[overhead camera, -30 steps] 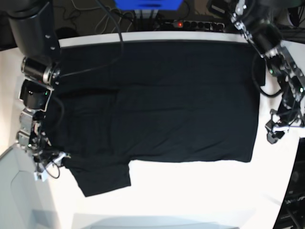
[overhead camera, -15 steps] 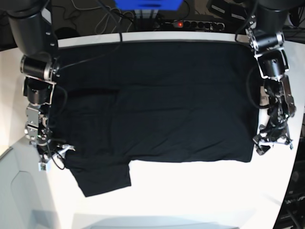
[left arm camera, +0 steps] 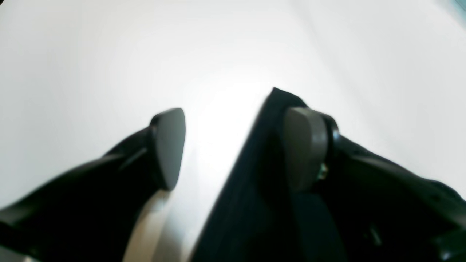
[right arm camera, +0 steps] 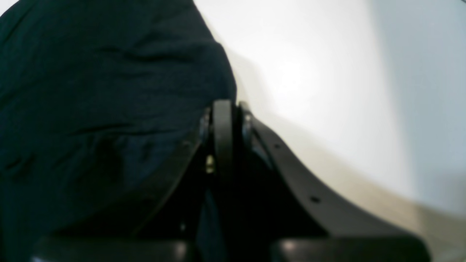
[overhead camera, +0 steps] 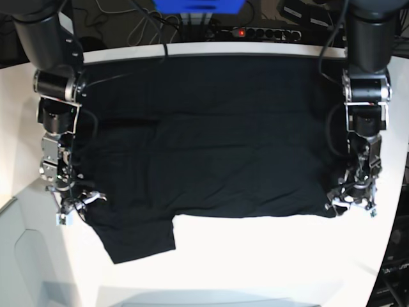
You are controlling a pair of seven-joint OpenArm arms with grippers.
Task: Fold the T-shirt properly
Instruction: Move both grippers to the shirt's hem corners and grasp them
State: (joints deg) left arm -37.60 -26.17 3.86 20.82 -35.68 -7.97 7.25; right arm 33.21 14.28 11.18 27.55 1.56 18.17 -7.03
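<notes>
Early stage, judging by the layout: the shirt lies spread nearly flat across the far and middle part of the white tabletop, back edge along the far rim, and no clean fold line is visible in the base view. One flap or sleeve sticks out toward the near side on the scene's left, the rest of the near hem runs straight to the scene's right corner. Some shallow wrinkles mid-cloth, no print or tag visible. Right hand, on the scene's left, sits at the shirt's near-left edge; in the right wrist view its fingers are pressed together with black cloth bunched right against them, so it looks pinched on the shirt edge, though the pinch point itself is dark and hard to read. Left hand, on the scene's right, is down at the near-right corner; in the left wrist view its fingers are spread, one pad on top of the corner, the other pad over bare tabletop, cloth edge between them, not closed yet. Done: shirt laid out, both hands at the near corners. Left: close the left hand, lift both corners, make every fold, probably tuck the sleeve flap.
</notes>
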